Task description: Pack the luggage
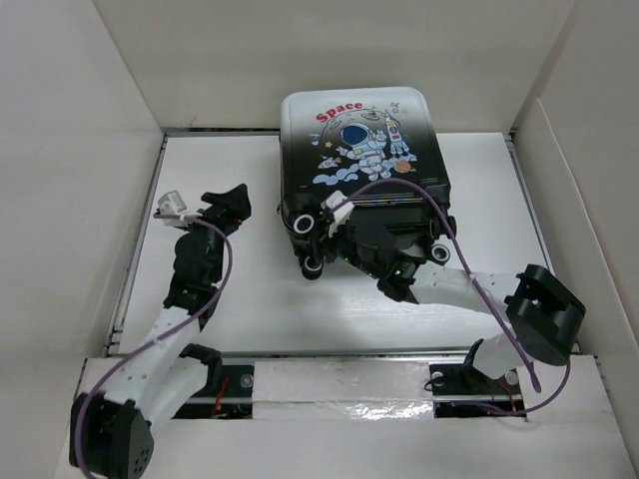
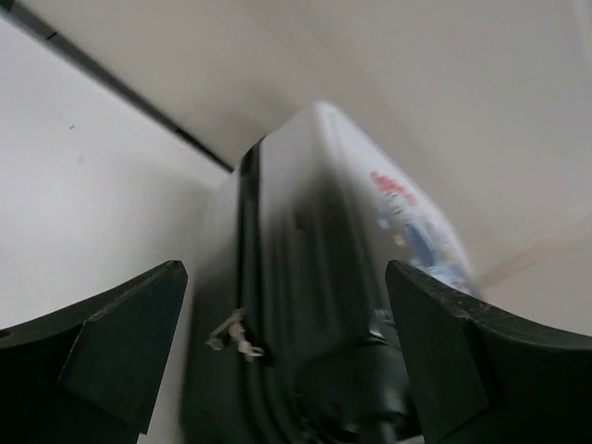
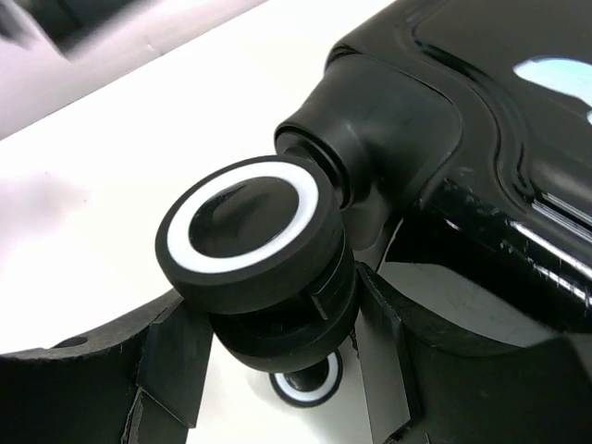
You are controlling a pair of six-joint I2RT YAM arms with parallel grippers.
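The luggage (image 1: 359, 150) lies tilted on the white table (image 1: 230, 289), upper centre of the top view. It has a glossy hard shell, black fading to white, with an astronaut and red "Space" print. At its raised edge a round black wheel (image 3: 245, 222), white-ringed, sits clamped between the right pincer's (image 3: 277, 365) fingers. The left pincer (image 1: 238, 205), spread wide, stands apart at the luggage's left.

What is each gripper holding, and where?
Right gripper clamps the luggage by a wheel. Left gripper is open, holding nothing.
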